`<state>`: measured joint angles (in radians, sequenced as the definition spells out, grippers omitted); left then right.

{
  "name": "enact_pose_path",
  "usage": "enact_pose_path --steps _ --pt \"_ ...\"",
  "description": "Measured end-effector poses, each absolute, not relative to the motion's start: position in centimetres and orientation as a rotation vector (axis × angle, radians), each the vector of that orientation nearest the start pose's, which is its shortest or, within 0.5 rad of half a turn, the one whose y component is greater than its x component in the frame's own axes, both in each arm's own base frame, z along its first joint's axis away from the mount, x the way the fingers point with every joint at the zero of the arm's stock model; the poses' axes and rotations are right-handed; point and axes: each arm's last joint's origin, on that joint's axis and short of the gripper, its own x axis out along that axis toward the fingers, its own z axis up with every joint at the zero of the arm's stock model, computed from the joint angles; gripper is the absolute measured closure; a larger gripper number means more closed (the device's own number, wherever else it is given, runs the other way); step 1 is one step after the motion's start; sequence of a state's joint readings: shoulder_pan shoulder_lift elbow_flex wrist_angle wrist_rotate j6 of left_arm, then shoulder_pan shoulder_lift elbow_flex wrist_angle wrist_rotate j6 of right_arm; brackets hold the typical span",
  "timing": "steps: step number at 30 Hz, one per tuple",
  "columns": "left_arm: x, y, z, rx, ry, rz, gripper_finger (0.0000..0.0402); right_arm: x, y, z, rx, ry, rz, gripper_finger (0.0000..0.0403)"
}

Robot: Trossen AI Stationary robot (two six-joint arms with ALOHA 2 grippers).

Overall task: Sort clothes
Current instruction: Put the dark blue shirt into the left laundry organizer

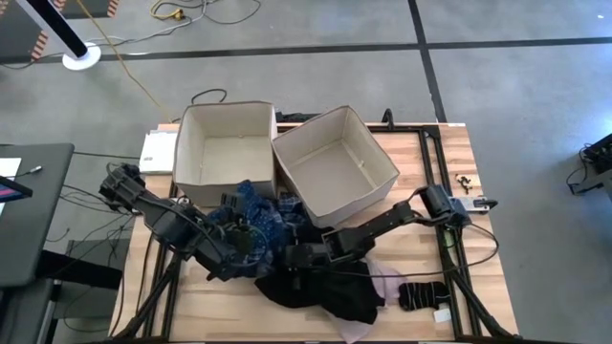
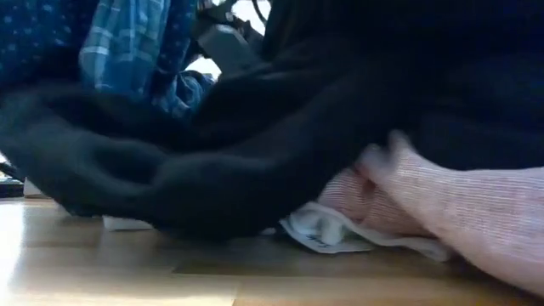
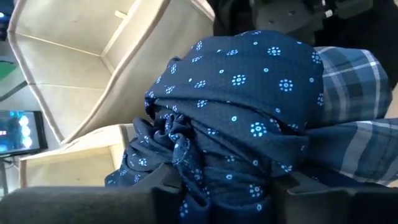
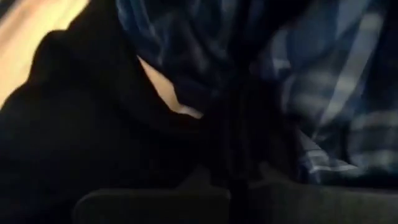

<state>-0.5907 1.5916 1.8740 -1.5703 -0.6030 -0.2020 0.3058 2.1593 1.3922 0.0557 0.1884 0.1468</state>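
Observation:
The clothes lie in a heap at the table's middle, in front of two beige boxes. The dark blue patterned piece (image 1: pixel 251 212) is held up at the left, with blue-and-white plaid shirts (image 1: pixel 287 215) beside it. The large black garment (image 1: pixel 325 291) spreads toward the near edge. My left gripper (image 1: pixel 239 241) holds the patterned piece (image 3: pixel 249 99). My right gripper (image 1: pixel 298 256) is down in the heap where the black garment meets the plaid (image 4: pixel 336 93), shut on a dark fold. A pink piece (image 1: pixel 387 285), black socks (image 1: pixel 421 294) and a small white piece (image 1: pixel 442 315) lie at the near right. My left gripper pinches a bunched, many-layered fold of the dark blue patterned piece (image 3: pixel 186 155) between its two fingers (image 3: pixel 292 186). It comes slanting from the table's left. The rest of the piece billows beyond the fingers and hangs down. My right gripper pinches a dark fold of cloth (image 4: pixel 233 143) between its fingers, coming low from the table's right. The fold looks like the black garment's, but the dark hides its edges. The cloth still lies on the heap.
Two open beige fabric boxes stand at the far middle: the left box (image 1: pixel 225 143) square to the table, the right box (image 1: pixel 335 162) turned askew. Both look empty. A white device (image 1: pixel 158 151) sits at the far left. Bare wood shows at the near left (image 1: pixel 206 306).

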Motion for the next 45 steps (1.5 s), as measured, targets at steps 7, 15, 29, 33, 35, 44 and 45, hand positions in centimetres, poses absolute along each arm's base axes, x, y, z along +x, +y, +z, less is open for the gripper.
enact_pose_path --steps 7,15,29,33,35,44,45 --pt "22.5 -12.8 41.4 0.517 1.021 0.122 0.0308 42.7 13.4 12.5 -0.03 0.854 0.078 0.0401" --pt "21.7 -11.6 42.4 0.471 0.992 0.151 0.0309 40.9 14.9 14.5 -0.047 0.905 0.13 0.0333" --pt "22.2 -11.4 41.8 0.458 1.022 0.154 0.0309 38.6 17.4 25.6 -0.078 0.472 0.181 0.0099" --pt "22.2 -11.4 41.8 0.453 1.022 0.157 0.0309 40.3 17.5 24.0 -0.041 0.408 0.165 0.0102" --pt "22.2 -11.4 41.8 0.449 1.023 0.159 0.0309 41.0 17.1 22.7 -0.024 0.427 0.14 0.0109" --pt "22.2 -11.4 41.8 0.446 1.022 0.162 0.0309 42.7 14.5 20.3 -0.061 0.417 -0.163 0.0156" --pt "22.2 -11.4 41.8 0.446 1.022 0.162 0.0309 42.8 14.4 20.4 -0.065 0.411 -0.167 0.0177"
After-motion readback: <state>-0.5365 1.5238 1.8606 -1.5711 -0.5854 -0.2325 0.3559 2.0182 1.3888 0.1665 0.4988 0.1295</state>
